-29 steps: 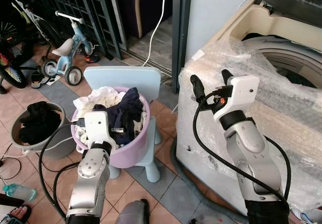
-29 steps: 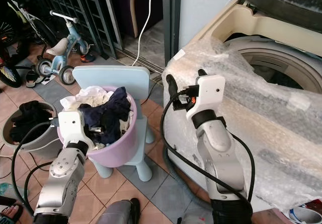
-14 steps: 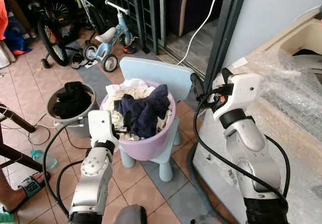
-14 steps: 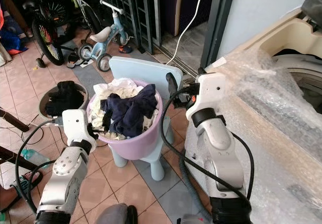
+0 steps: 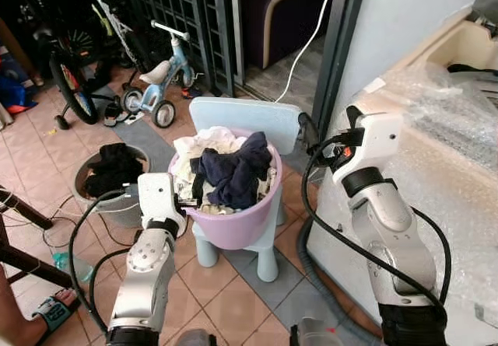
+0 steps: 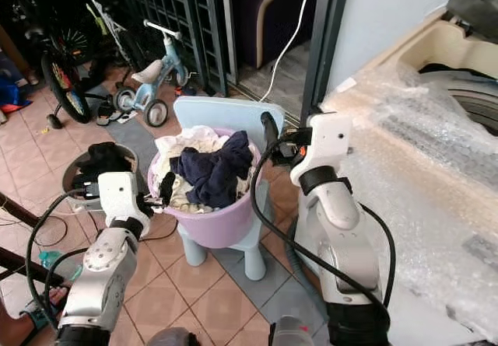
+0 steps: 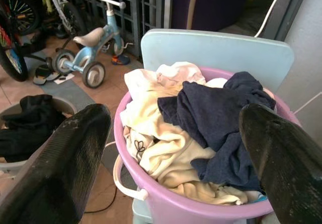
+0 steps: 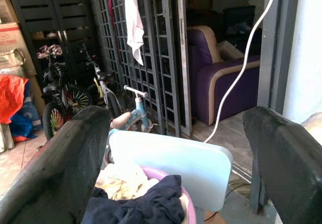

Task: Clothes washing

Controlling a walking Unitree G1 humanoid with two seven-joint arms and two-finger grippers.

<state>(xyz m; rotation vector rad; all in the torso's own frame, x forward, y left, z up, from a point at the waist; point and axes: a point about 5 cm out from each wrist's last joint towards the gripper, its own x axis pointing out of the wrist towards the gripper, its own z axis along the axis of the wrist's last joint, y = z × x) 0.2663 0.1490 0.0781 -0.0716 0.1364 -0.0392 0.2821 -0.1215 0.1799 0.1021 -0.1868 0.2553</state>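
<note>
The left gripper, fingers spread wide and holding nothing, is hovering at the near rim of the purple laundry basket. The right gripper, likewise wide apart and empty, is sitting raised beside the bubble-wrapped washing machine. The basket is resting on a pale blue child's chair, with a navy garment lying over cream clothes.
</note>
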